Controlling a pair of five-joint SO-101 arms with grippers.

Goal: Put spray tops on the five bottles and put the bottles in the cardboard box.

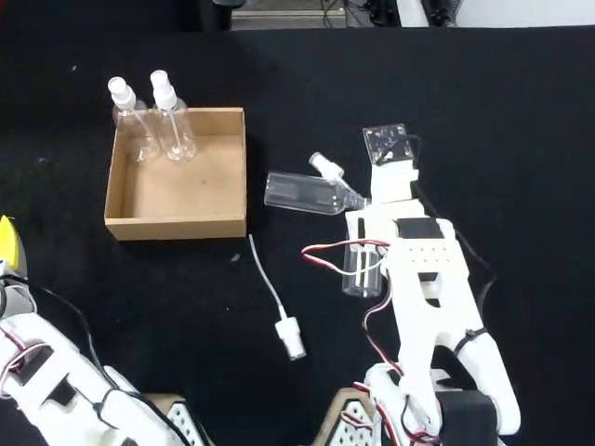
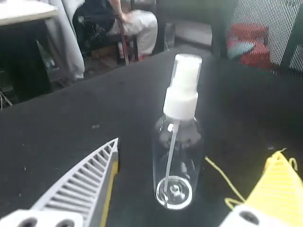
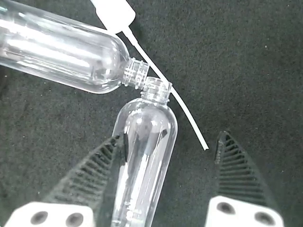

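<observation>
Our right gripper (image 3: 170,137) is spread wide around a lying uncapped bottle (image 3: 142,161) near the cardboard box (image 1: 177,228). Its neck touches a second bottle (image 3: 61,52), so closing could roll both away. Our left gripper (image 2: 194,149), also spread, faces a capped bottle (image 2: 177,161), seemingly upright, that a clipped finger might topple.
</observation>
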